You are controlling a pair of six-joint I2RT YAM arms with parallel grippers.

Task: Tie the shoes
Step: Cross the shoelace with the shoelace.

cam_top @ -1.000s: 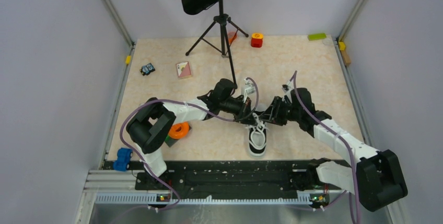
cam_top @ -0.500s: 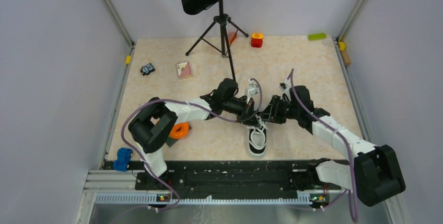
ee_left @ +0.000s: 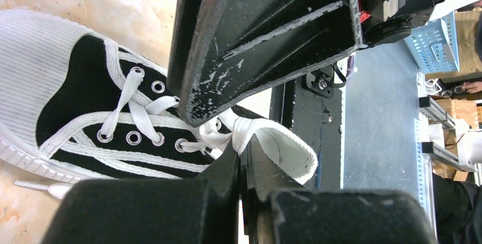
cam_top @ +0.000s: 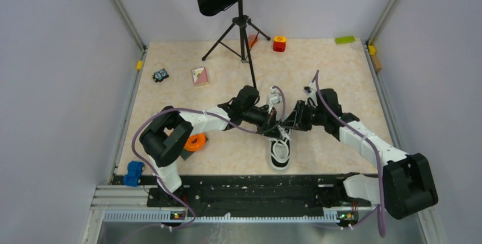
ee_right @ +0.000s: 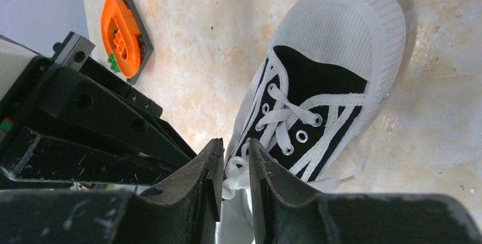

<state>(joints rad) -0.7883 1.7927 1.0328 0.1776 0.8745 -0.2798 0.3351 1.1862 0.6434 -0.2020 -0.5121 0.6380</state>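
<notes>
Slippage is judged the chief risk: if the laces [ee_left: 128,104] are drawn unevenly, a strand could be pulled out of the pinch, or the light sneaker [cam_top: 279,152] could be dragged or tipped. The left gripper [ee_left: 243,148] is closed tight on a lace strand at the sneaker's throat. The right gripper [ee_right: 234,154] is narrowed around a strand just beside it; whether that strand is gripped cannot be told. The sneaker is set near the near edge of the table [cam_top: 341,73], about midway along it, its long axis laid far-to-near, the toe pointed at the far edge.
</notes>
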